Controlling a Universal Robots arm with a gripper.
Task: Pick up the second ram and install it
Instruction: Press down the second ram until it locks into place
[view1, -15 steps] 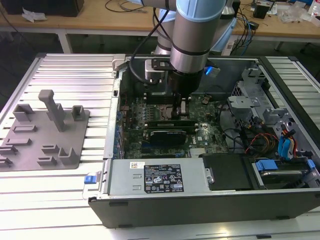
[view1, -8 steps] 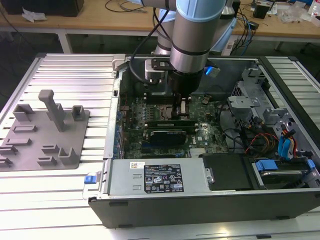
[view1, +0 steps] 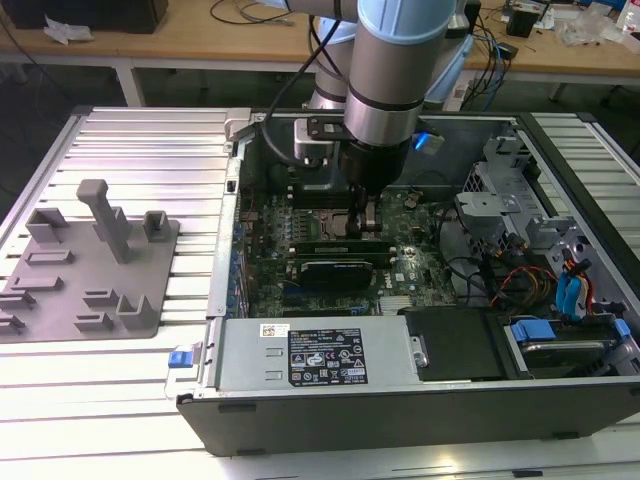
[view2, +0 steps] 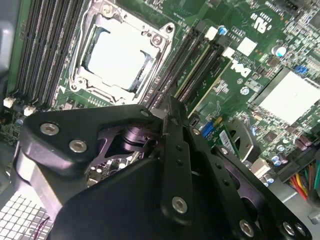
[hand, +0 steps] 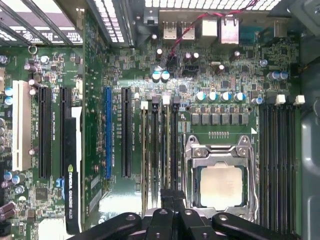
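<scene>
Exterior view: tool low over green motherboard inside open computer case, grip state impossible to tell.

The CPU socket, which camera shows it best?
The first wrist view: the CPU socket faces the camera squarely, frame and chip clear. The second wrist view shows it tilted and glare-washed. In the exterior view it sits beneath the gripper.
</scene>
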